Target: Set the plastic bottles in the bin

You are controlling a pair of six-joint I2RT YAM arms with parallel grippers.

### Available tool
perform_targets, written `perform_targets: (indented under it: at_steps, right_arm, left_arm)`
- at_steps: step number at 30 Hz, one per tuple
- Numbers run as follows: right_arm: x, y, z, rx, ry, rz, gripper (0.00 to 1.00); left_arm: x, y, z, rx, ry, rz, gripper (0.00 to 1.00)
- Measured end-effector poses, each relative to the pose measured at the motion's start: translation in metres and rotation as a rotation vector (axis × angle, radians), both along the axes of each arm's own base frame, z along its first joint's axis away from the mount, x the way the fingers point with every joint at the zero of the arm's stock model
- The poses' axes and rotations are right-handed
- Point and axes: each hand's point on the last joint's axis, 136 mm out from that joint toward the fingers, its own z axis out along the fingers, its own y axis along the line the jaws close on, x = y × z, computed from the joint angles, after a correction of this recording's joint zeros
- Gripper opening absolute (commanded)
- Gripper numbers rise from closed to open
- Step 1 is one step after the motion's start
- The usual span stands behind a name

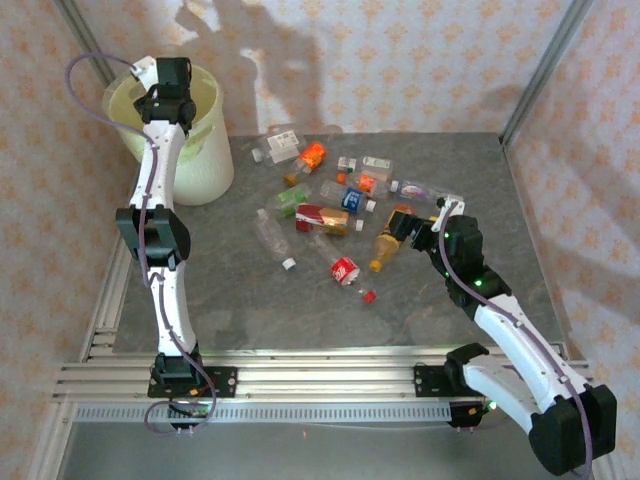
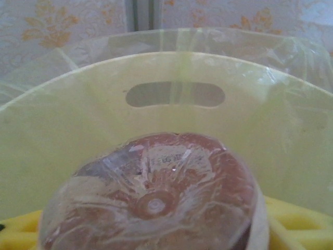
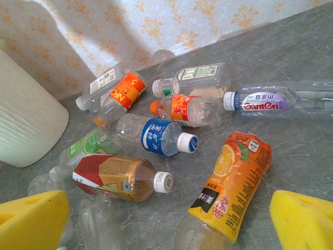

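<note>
My left gripper [image 1: 157, 73] hangs over the cream-white bin [image 1: 200, 150], letting go of a clear bottle with a red-brown label [image 2: 156, 203]. The bottle's base faces the left wrist camera, with the bin's yellow-green liner and handle slot [image 2: 175, 95] behind it. Several plastic bottles lie scattered mid-table. My right gripper [image 1: 404, 226] hovers open above an orange juice bottle [image 3: 234, 182], its yellow pads [image 3: 31, 221] on either side. A red-and-gold tea bottle [image 3: 117, 177] and a blue-labelled bottle [image 3: 156, 136] lie close by.
A red-labelled cola bottle [image 1: 345, 270] with a red cap [image 1: 369, 296] and a clear bottle with a white cap [image 1: 289, 264] lie on the grey tabletop [image 1: 230, 310] toward the near side. A Ganten bottle [image 3: 265, 100] lies at the right. Metal posts and patterned walls enclose the table.
</note>
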Motion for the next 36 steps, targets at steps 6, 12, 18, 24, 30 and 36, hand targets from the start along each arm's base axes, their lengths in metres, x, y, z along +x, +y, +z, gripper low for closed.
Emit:
perform_targets:
  at_steps: [6,12,18,24,30,36]
  right_arm:
    - [0.000,0.000,0.000,-0.003,-0.001,-0.001,0.99]
    - [0.002,-0.006,-0.001,0.008,0.005,-0.045,0.99]
    - [0.004,-0.022,-0.023,0.001,0.090,-0.146,0.99]
    - [0.019,-0.041,-0.043,-0.014,0.185,-0.211,0.99]
    - [0.058,-0.070,-0.043,-0.034,0.233,-0.232,0.99]
    - [0.114,-0.078,-0.046,-0.162,0.266,-0.081,1.00]
  left_arm:
    - [0.008,-0.014,0.009,-0.059,-0.032,-0.080,0.88]
    - [0.013,-0.025,0.018,-0.118,-0.082,-0.127,0.92]
    - [0.017,-0.045,0.009,-0.211,-0.068,-0.223,0.96]
    - [0.012,-0.075,0.024,-0.302,-0.096,-0.352,1.00]
    - [-0.020,-0.132,0.068,-0.353,-0.144,-0.533,1.00]
    - [-0.069,-0.213,0.096,-0.388,-0.171,-0.748,1.00]
